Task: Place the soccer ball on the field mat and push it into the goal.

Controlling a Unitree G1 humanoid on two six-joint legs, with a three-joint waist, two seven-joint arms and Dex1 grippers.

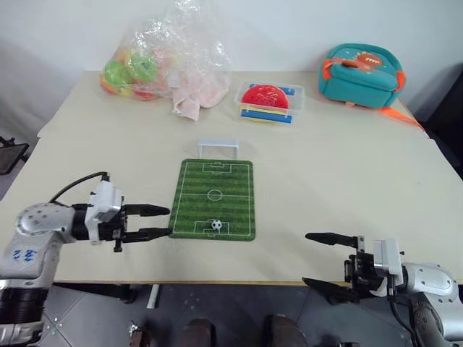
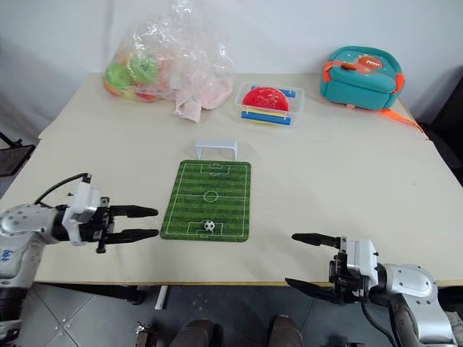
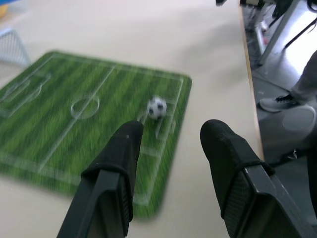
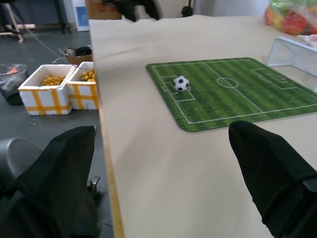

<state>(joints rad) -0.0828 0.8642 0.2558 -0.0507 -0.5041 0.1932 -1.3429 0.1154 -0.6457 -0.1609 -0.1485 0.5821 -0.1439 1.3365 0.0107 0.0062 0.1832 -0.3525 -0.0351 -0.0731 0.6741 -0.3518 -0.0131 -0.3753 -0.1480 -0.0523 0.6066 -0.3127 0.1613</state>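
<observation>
Left eye view: right gripper (image 1: 327,259) at near table edge, fingers spread wide, empty. Left gripper (image 1: 160,221) just off the field mat's (image 1: 215,199) near-left corner, fingers parted with a clear gap, holding nothing. Soccer ball (image 1: 215,225) sitting on the mat inside the near penalty box (apart from both grippers). Goal (image 1: 218,147) upright just beyond the mat's far edge. Further back: clear box with red disc (image 1: 268,101), plastic bag of toys (image 1: 168,61), teal bag (image 1: 362,75) at far right of table (image 1: 347,173).
</observation>
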